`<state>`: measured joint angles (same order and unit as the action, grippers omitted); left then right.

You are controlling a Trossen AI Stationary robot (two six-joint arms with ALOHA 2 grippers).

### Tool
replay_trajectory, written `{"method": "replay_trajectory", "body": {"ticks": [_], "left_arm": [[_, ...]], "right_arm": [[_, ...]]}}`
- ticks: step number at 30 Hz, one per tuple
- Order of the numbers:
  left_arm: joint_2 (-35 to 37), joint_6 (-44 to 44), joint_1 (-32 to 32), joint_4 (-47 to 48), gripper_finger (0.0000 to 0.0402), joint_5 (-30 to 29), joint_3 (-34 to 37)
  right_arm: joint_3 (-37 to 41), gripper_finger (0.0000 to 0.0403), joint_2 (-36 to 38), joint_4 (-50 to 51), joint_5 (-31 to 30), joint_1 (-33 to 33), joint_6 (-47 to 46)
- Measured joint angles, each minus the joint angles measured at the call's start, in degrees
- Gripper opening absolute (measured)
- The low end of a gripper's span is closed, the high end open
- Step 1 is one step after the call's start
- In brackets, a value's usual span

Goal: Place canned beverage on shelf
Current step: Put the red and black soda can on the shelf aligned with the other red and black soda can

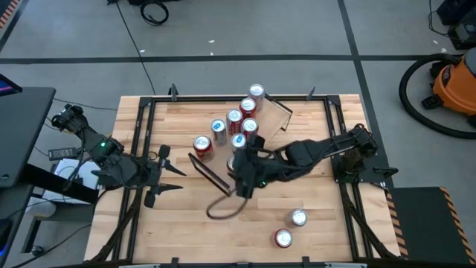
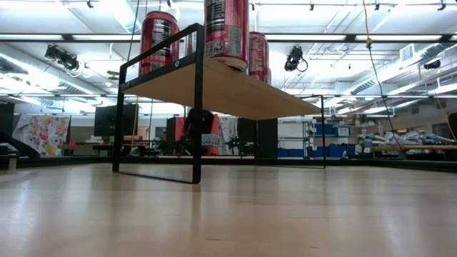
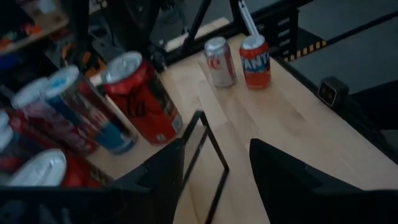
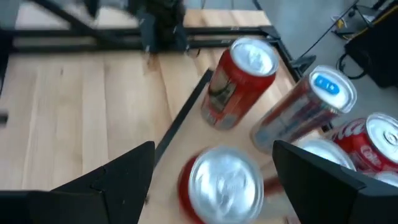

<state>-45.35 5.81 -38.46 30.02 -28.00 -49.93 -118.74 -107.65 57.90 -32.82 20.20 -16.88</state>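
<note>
We see the shelf (image 1: 239, 138) lying slantwise across the middle of the slatted surface (image 1: 320, 231), a light plank with a thin black frame at each short end, and it serves as our landmark. Several cans stand along its top; the one nearest its lower end is a red can (image 1: 202, 145). The right arm reaches in from the surface's right edge, its forearm stretched low toward the shelf's middle, and the right tool (image 1: 242, 165) hangs just beside the plank's near edge. In its wrist view the two dark fingers (image 4: 106, 180) stand apart with a silver-topped can (image 4: 225, 183) between them; we cannot tell whether they touch it. The left arm sits folded at the surface's left edge, its left tool (image 1: 165, 170) well apart from the shelf's black end frame (image 3: 208, 155) and pointing toward it, fingers apart and empty. On the far side of the shelf from the left arm, near the surface's front right, two more cans stand together: an orange can (image 3: 255, 61) and a silver and red can (image 3: 220, 61).
</note>
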Motion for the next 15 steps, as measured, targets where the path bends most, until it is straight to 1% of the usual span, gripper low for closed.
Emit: {"method": "replay_trajectory", "body": {"ticks": [4,9,12,15], "left_arm": [[-0.01,-5.01,0.00,1.09,0.0192,-0.01,0.02],[0.01,-9.22,0.00,-0.27,0.0192,-0.01,0.00],[-0.01,-12.69,0.02,-0.18,0.0192,-0.01,0.02],[-0.04,-16.00,0.02,-0.66,0.0192,-0.02,0.02]], "right_arm": [[-0.07,0.0334,0.19,6.34,-0.61,2.23,-0.30],[-0.04,0.0334,0.15,13.06,-1.87,4.05,-5.62],[-0.04,0.0334,0.15,14.65,-2.64,5.44,-7.83],[-0.04,0.0334,0.13,15.68,-6.05,7.42,-9.08]]}}
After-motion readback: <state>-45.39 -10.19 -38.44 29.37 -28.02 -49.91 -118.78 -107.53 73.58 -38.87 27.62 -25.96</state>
